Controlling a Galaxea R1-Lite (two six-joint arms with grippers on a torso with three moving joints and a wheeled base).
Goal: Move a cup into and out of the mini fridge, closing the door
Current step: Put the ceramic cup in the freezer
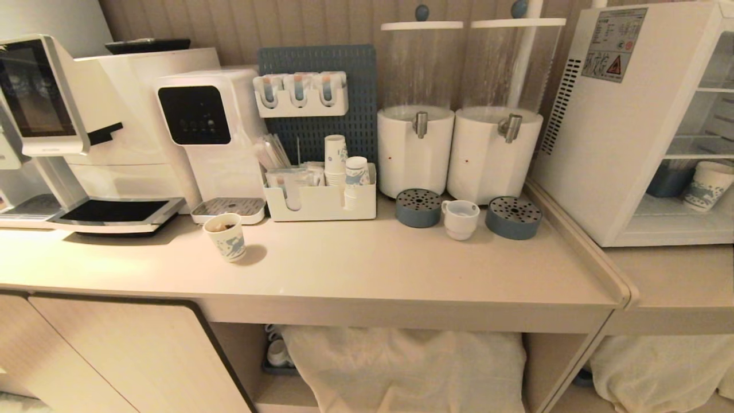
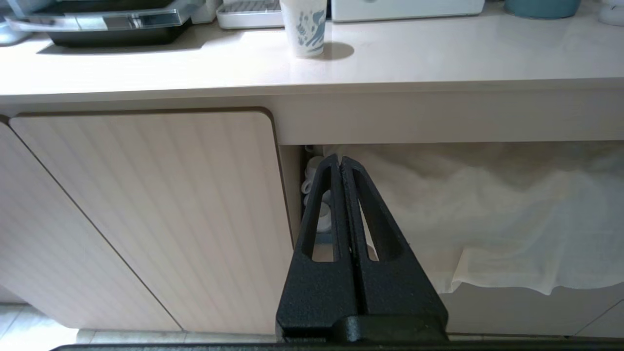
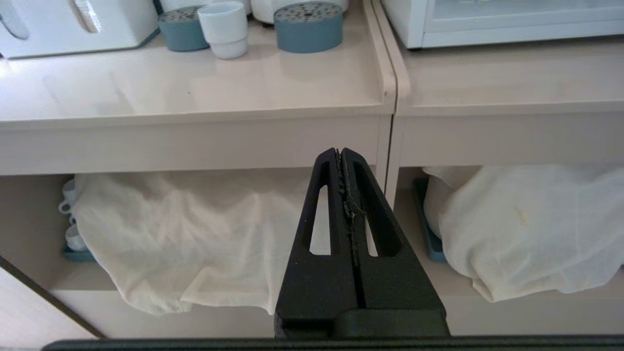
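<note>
We are keeping both hands parked low in front of the bench (image 1: 367, 269), outside the head view. Our left hand (image 2: 340, 158) is sitting with its fingers pressed together, gripping nothing, and is facing the cabinet door (image 2: 146, 214) and the white cloth (image 2: 487, 214) under the benchtop. Our right hand (image 3: 340, 151) is likewise sitting pinched closed and empty, and is pointing at the cloth-draped shelf below.

The cup (image 1: 460, 218) is standing upright on the bench, handle toward our left, between two round blue drip trays (image 1: 418, 207) in front of the drink dispensers (image 1: 416, 150). The mini fridge (image 1: 613, 132) is standing to the right on an adjoining surface, well apart from the cup. Inside it, a patterned paper cup (image 1: 709, 184) is resting on the bottom. Another paper cup (image 1: 226, 236) is standing near the coffee machine (image 1: 86, 132).
</note>
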